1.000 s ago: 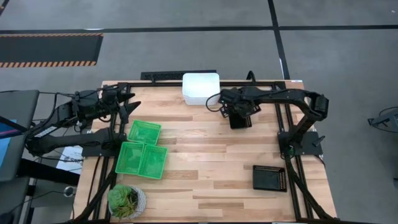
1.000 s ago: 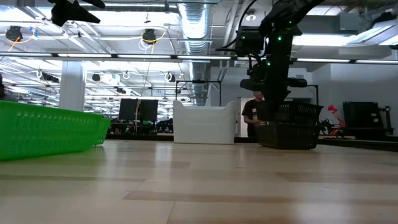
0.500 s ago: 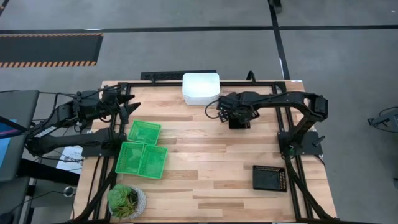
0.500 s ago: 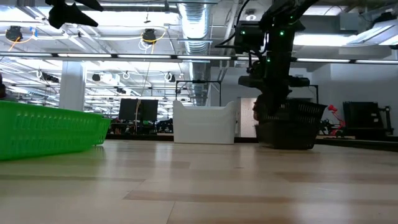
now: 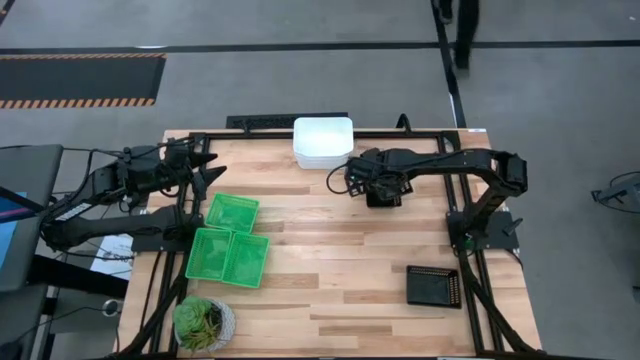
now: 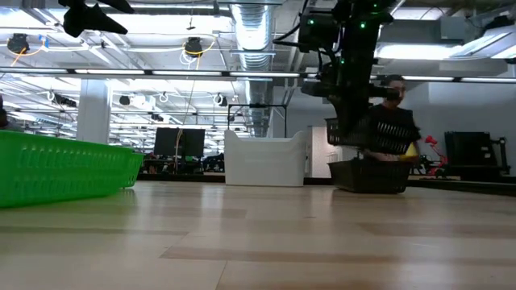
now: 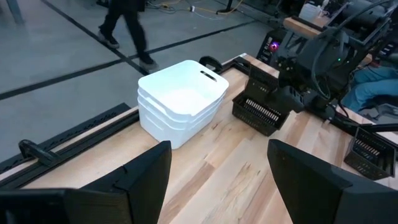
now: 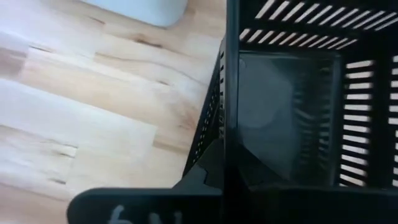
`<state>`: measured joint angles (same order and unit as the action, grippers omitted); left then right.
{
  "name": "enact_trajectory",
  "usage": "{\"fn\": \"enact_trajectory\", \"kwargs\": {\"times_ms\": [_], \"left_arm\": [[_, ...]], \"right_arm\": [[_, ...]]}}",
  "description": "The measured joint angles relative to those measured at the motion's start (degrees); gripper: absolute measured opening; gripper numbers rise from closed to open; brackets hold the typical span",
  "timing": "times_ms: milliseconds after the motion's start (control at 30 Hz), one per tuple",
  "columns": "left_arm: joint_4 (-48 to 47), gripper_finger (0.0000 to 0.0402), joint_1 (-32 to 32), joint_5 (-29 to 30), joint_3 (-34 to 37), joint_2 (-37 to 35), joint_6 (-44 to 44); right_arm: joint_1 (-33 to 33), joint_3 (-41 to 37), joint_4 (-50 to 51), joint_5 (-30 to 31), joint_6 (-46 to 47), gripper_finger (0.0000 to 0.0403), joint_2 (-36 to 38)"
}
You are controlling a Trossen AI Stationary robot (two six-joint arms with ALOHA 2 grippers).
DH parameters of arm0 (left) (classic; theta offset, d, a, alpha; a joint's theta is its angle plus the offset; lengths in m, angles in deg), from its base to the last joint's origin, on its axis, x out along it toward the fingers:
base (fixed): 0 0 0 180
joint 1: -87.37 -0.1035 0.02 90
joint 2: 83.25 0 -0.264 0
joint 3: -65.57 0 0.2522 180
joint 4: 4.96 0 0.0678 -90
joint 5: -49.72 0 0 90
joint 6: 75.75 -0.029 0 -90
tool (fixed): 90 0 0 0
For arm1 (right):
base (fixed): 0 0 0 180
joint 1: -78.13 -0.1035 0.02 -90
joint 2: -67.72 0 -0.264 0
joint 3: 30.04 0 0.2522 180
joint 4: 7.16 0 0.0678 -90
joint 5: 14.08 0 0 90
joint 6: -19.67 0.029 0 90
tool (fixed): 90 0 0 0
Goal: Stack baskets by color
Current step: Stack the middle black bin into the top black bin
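My right gripper [image 5: 371,187] hangs over the far middle of the table, shut on a black mesh basket [image 6: 376,134] that it holds in the air. Directly below it, a second black basket [image 6: 369,176] rests on its base on the table. A third black basket [image 5: 433,286] sits near the right front. A stack of white baskets [image 5: 322,141] stands at the far edge. Three green baskets [image 5: 231,212] [image 5: 209,254] [image 5: 248,260] lie at the left. My left gripper [image 7: 217,180] waits open, high above the table's far left corner. My right gripper has the lifted black basket by one side wall at its rim [image 8: 231,74], one finger inside the basket and one outside. The fingers come from above, slanting down. The basket hangs tilted, clear of the black basket below it.
A round potted plant [image 5: 203,322] stands at the near left corner. Bare wood lies between the green baskets and the black basket at the right front. A person [image 6: 395,84] stands in the room behind the table.
My right gripper has risen and moved a little toward the table's left edge, rolling as it went. It carries the upper black basket up off the lower one and tips it. The lower black basket has stayed on the table.
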<state>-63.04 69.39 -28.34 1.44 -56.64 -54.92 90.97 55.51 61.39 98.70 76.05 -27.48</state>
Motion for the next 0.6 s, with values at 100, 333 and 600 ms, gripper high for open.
{"fn": "enact_trajectory", "kwargs": {"times_ms": [100, 333, 600], "left_arm": [[0.0, 0.0256, 0.0, 0.0, 0.0, 0.0, 0.0], [-0.3, 0.0256, 0.0, -1.6, 0.0, 0.0, 1.0], [-0.5, 0.0256, 0.0, -1.7, 0.0, 0.0, 1.4]], "right_arm": [[-1.0, -0.6, -0.1, -0.2, 2.5, 0.0011, -1.0], [-1.8, -0.9, -3.2, -0.4, 4.2, 0.0016, -4.4], [-1.5, -0.9, -2.7, -3.0, 3.8, 0.0017, -10.4]]}}
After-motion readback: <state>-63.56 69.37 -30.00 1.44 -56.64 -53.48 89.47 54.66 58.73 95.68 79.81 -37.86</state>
